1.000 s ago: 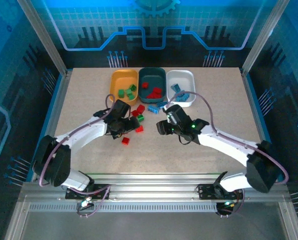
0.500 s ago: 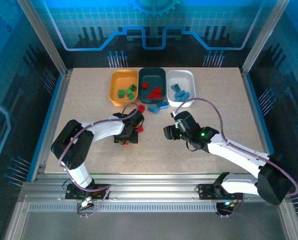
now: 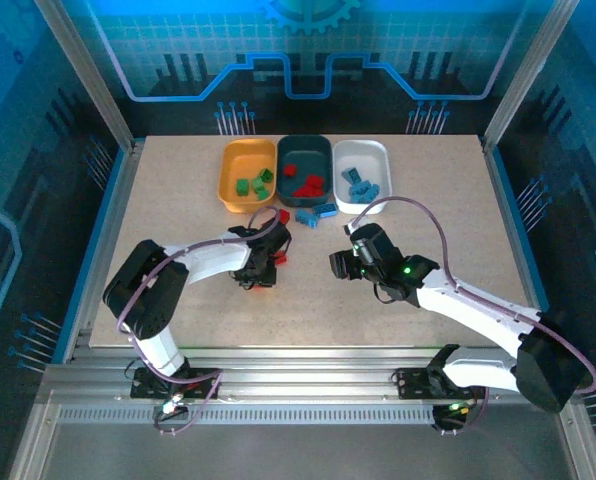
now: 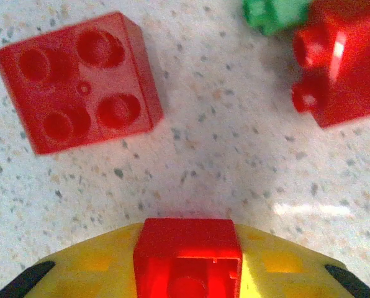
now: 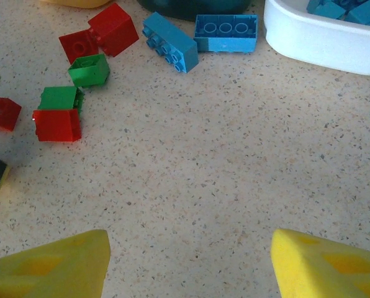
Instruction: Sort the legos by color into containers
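Observation:
My left gripper [image 3: 262, 272] is shut on a small red lego [image 4: 187, 251], which sits between its yellow fingers [image 4: 92, 264] just above the table. Ahead of it lie an upturned red lego [image 4: 76, 81], another red one [image 4: 340, 62] and a green one [image 4: 275, 12]. My right gripper [image 5: 191, 261] is open and holds nothing, high over bare table. Beyond it lie two blue legos [image 5: 169, 42] [image 5: 225, 32] and several red and green ones [image 5: 89, 69]. The orange-yellow tub [image 3: 228, 180] holds green legos, the teal tub [image 3: 318, 155] red ones, the white tub [image 3: 363, 155] blue ones.
The three tubs stand side by side at the back middle of the speckled table [image 3: 178, 200]. The white tub's wall [image 5: 321, 40] is at the upper right of the right wrist view. Metal frame posts [image 3: 88, 80] rise at the table's corners.
The left arm has swung in over the loose red legos and now holds one. The right gripper has drawn back from the tubs toward the near right.

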